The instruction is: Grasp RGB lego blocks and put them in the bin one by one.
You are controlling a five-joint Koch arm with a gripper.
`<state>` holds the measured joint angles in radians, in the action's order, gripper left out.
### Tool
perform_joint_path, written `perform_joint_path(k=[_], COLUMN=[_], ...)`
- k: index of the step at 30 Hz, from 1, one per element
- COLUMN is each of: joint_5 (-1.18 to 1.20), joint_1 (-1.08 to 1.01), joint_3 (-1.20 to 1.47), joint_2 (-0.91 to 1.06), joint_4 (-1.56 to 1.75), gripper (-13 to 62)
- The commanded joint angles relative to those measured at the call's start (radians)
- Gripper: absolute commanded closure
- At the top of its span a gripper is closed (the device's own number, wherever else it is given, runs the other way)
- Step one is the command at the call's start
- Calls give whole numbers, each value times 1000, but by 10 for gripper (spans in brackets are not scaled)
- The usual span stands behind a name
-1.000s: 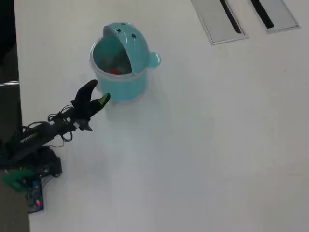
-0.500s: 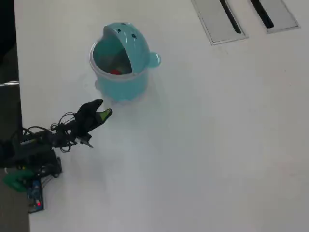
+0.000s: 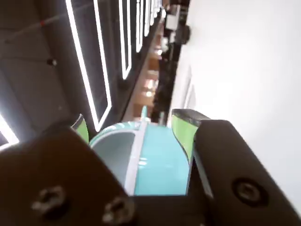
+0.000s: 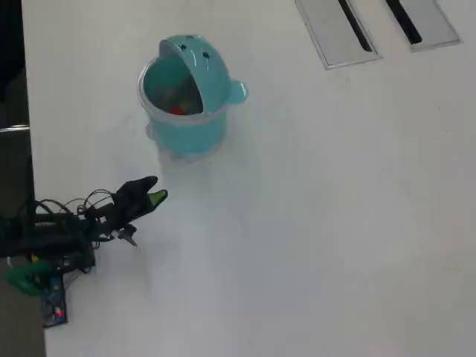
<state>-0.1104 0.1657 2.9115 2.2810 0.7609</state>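
The teal bin (image 4: 199,125) stands on the white table at the upper left of the overhead view, its domed lid tipped back and its mouth open. A red block (image 4: 177,111) lies inside it. The blue and yellow-green blocks are not in view. My gripper (image 4: 152,195) is below and left of the bin, apart from it, pointing toward it. In the wrist view the gripper (image 3: 131,121) is open and empty. Its green-padded fingers (image 3: 181,132) stand apart, and the bin (image 3: 160,160) shows between them.
Two grey recessed panels (image 4: 338,30) (image 4: 420,21) lie in the table at the top right. The arm's base, cables and a circuit board (image 4: 53,306) sit at the table's left edge. The white table (image 4: 312,223) spreads to the right and below.
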Motion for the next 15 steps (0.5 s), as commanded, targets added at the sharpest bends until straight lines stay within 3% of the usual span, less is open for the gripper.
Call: perform_joint_path(k=[1, 15], joint_5=[25, 12], joint_1=[0, -78], joint_3=[-8, 147], joint_2=[21, 41], joint_4=[186, 216], gripper=[172, 169])
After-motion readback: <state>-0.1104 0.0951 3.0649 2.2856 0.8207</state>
